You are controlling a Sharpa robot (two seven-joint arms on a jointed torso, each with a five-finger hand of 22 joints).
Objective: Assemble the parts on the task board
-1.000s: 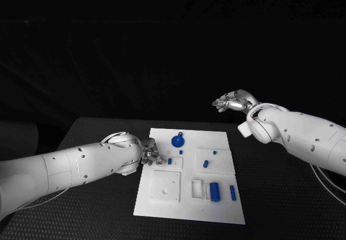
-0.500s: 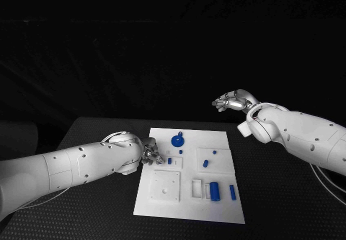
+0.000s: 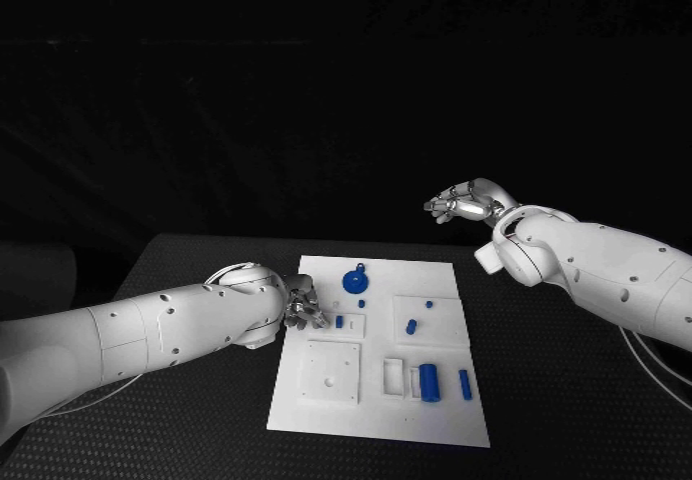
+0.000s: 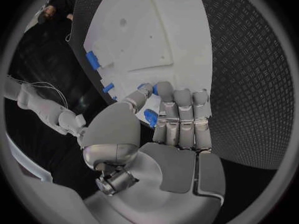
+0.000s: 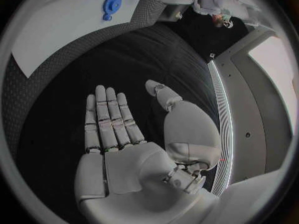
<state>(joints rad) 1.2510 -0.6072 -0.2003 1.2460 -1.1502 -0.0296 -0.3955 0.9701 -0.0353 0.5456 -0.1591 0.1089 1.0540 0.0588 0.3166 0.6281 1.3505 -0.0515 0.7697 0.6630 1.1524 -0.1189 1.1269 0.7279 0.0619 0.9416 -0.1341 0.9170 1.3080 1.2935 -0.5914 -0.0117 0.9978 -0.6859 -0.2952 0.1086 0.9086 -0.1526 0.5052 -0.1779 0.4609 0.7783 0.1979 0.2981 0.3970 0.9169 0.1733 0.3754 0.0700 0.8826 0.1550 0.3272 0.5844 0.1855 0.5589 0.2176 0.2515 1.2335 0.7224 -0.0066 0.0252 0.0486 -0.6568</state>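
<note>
Left hand [image 3: 302, 306] low at the left edge of the white task board [image 3: 378, 415], fingers [image 4: 183, 115] bent and side by side over the board, thumb tip by a small blue part [image 4: 151, 117]; hard to tell whether pinched, only touched or not touched at all. Right hand [image 3: 463, 204] lifted high, well apart from the board, flat and released, holding nothing. More blue parts [image 3: 428, 382] lying on the board, on the black worktop [image 3: 173, 430].
</note>
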